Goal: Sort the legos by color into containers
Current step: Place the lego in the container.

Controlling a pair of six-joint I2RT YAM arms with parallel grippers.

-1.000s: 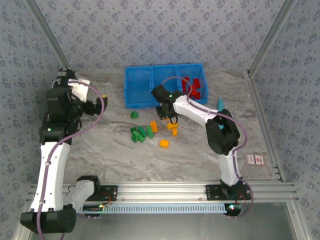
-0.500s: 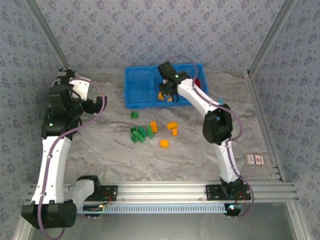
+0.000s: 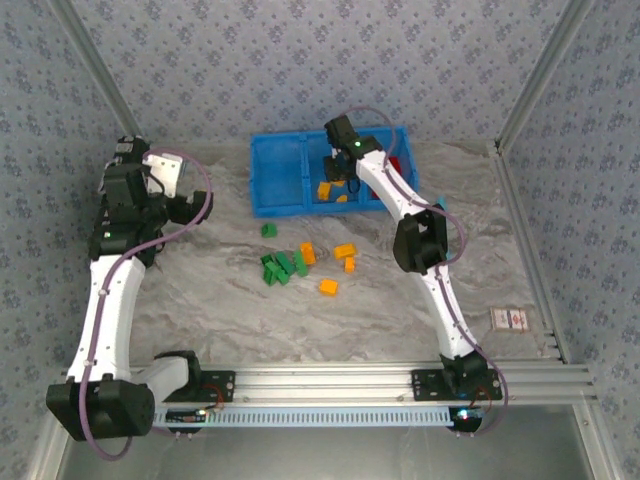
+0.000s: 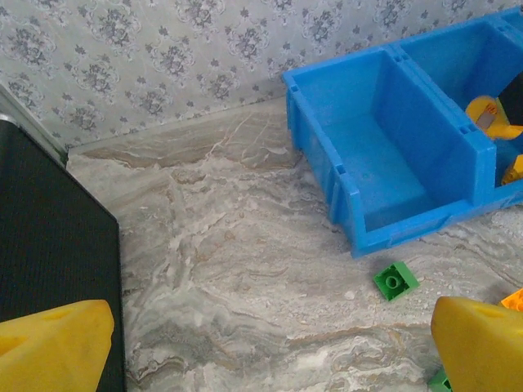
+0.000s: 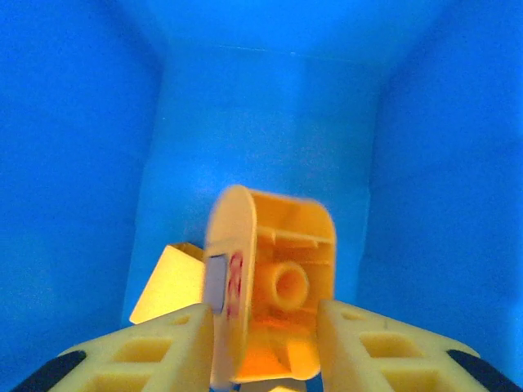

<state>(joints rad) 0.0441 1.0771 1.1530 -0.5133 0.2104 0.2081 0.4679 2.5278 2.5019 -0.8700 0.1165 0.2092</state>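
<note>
Orange brick (image 5: 274, 278) hangs between right gripper's (image 5: 261, 318) jaws over the bin's (image 5: 73, 122) middle, orange compartment; pinch uncertain; left gripper (image 4: 265, 343) waits spread.

Marbled table (image 3: 200, 295) bears the blue bin (image 3: 275, 185) and scattered legos (image 3: 285, 266).

My left arm (image 3: 105, 300) stood folded beside the table's (image 3: 200, 290) left edge, my left gripper (image 4: 265, 347) spread wide. My right arm (image 3: 385, 190) reached to the far edge, and my right gripper (image 5: 265, 339) pointed down with its fingers narrowly apart. Whether they gripped, I couldn't tell.
</note>
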